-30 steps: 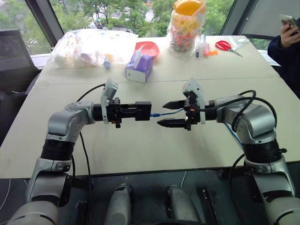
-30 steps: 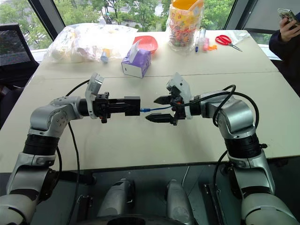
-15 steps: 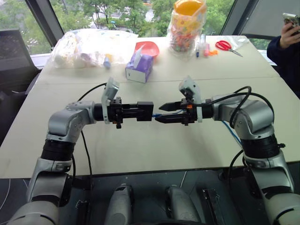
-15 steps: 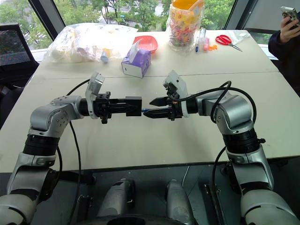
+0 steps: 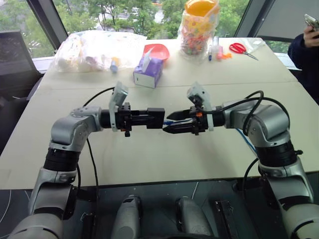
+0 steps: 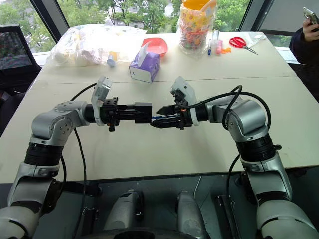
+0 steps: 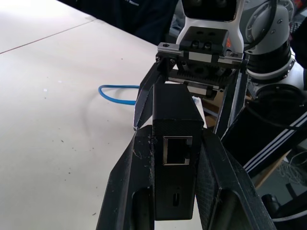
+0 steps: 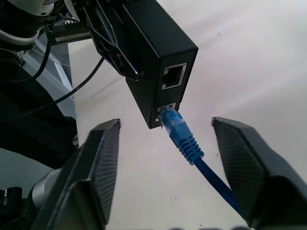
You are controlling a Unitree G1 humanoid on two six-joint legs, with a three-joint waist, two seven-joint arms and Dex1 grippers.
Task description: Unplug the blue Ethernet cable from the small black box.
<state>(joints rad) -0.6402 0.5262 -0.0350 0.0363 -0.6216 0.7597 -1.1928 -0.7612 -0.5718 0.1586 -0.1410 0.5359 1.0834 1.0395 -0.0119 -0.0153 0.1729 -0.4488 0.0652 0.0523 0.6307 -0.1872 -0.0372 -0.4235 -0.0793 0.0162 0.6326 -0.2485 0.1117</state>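
Observation:
My left gripper (image 5: pixel 148 118) is shut on the small black box (image 5: pixel 158 117) and holds it level above the table, its ports facing my right gripper. The blue Ethernet cable (image 8: pixel 184 139) is plugged into the box's (image 8: pixel 153 43) lower port; a second port above it is empty. My right gripper (image 5: pixel 166 124) faces the box from the right. It is open, with one finger on each side of the plug and a gap to each. In the left wrist view the cable (image 7: pixel 117 93) loops on the table behind the box (image 7: pixel 175 143).
Far side of the table (image 5: pixel 149 159): a purple-and-white tissue box (image 5: pixel 148 72), a red bowl (image 5: pixel 158 50), a clear bag of items (image 5: pixel 94 47), a jar of sweets (image 5: pixel 199 27) and red scissors (image 5: pixel 241 49). A person's arm (image 5: pixel 305 52) is at the far right.
My right gripper has moved left up to the box, and its fingers have narrowed around the cable's plug. The left gripper and the box have stayed put.

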